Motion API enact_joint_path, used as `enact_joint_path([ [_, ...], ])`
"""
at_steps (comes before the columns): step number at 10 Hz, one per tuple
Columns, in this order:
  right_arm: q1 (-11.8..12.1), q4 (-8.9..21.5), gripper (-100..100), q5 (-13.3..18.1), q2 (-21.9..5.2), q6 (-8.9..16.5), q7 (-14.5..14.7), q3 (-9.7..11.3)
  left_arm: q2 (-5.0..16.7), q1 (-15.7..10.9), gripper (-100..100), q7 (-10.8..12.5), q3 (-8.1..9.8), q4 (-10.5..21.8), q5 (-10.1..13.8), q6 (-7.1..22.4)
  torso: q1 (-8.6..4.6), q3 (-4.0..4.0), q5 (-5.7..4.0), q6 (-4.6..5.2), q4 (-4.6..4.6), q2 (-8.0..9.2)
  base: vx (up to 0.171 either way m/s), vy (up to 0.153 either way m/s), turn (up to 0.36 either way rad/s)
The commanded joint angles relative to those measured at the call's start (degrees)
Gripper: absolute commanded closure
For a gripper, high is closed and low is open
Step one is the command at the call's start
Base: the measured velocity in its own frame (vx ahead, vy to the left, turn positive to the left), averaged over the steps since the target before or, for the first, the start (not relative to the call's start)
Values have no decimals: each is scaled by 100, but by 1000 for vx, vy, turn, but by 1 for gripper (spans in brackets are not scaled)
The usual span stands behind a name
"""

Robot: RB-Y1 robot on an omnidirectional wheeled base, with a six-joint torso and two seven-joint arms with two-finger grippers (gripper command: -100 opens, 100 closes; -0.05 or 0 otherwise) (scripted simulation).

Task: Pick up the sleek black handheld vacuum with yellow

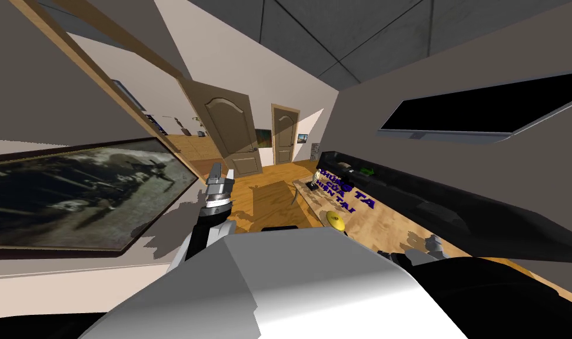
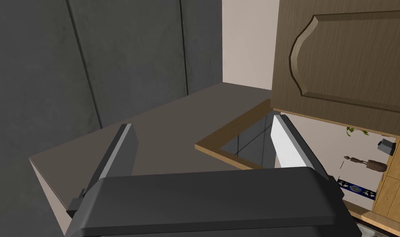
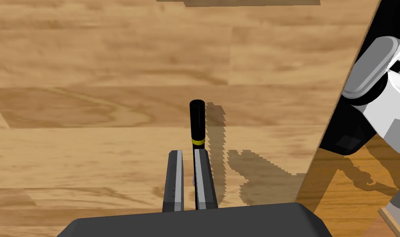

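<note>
Right gripper (image 3: 188, 151): fingers drawn close together, only a narrow slot between them. The vacuum (image 3: 197, 119) sits in that slot. From my wrist it reads as a slim black stick. Its thin lower part runs down between the blades, tight against one of them. Looks clamped, though a sliver of gap shows on the other blade's side.

Vacuum: black, rounded at the far end, with a yellow band (image 3: 198, 142) just past my fingertips. It points straight out along the gripper.

Under it: the table (image 3: 92, 82), light wood grain. Jagged shadows of the vacuum and of my fingers fall on the wood just to one side. I cannot tell whether the vacuum's far end touches the wood or hangs clear. The table edge runs slantwise near the gripper, with a deeper orange floor (image 3: 351, 193) past it.

Head view: the table (image 1: 385, 226) stretches ahead on my right, with purple lettering (image 1: 343, 193) on its top and a small yellow disc (image 1: 336, 220) near my side.

Left gripper (image 2: 202, 121): raised on my left (image 1: 221, 172), blades standing wide apart, nothing between them.
</note>
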Motion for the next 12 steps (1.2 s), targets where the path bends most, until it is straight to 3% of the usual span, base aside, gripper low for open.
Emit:
enact_joint_path([
  [1, 0, 0, 100, 0, 0, 0, 0, 0, 0, 0, 0, 0, 0, 0, 0, 0, 0, 0, 0, 0, 0, 0, 0, 0, 0],
  [2, 0, 0, 100, 0, 1, 0, 0, 0, 0, 0, 0, 0, 0, 0, 0, 0, 0, -1, 0, 0, 0, -2, 0, 0, 0],
  [3, 0, 0, 0, 0, 1, 0, 0, 0, 0, 0, 0, 0, 0, 0, 0, 0, 0, -2, 0, 0, -1, -3, 0, 0, 0],
  [4, 13, -49, 100, 16, 15, -25, 78, -3, 0, 0, 0, 0, 0, 0, 0, 0, 0, -2, 0, -1, -1, -4, 71, -15, -254],
  [10, 262, -619, 100, 161, -366, -158, 515, -122, 0, 3, 0, 0, 1, -1, 0, -1, 6, -38, 2, 4, -16, -65, 166, 14, -285],
  [11, 233, -544, 100, 146, -324, -149, 486, -113, 0, 2, 0, 0, 1, -1, 0, -1, 12, -40, 3, -1, -15, -69, 75, 24, -53],
  [12, 245, -561, 0, 150, -332, -150, 491, -111, 0, 0, 0, 0, 0, 0, 0, 0, 5, -28, 1, -10, -10, -46, 13, 5, 10],
])
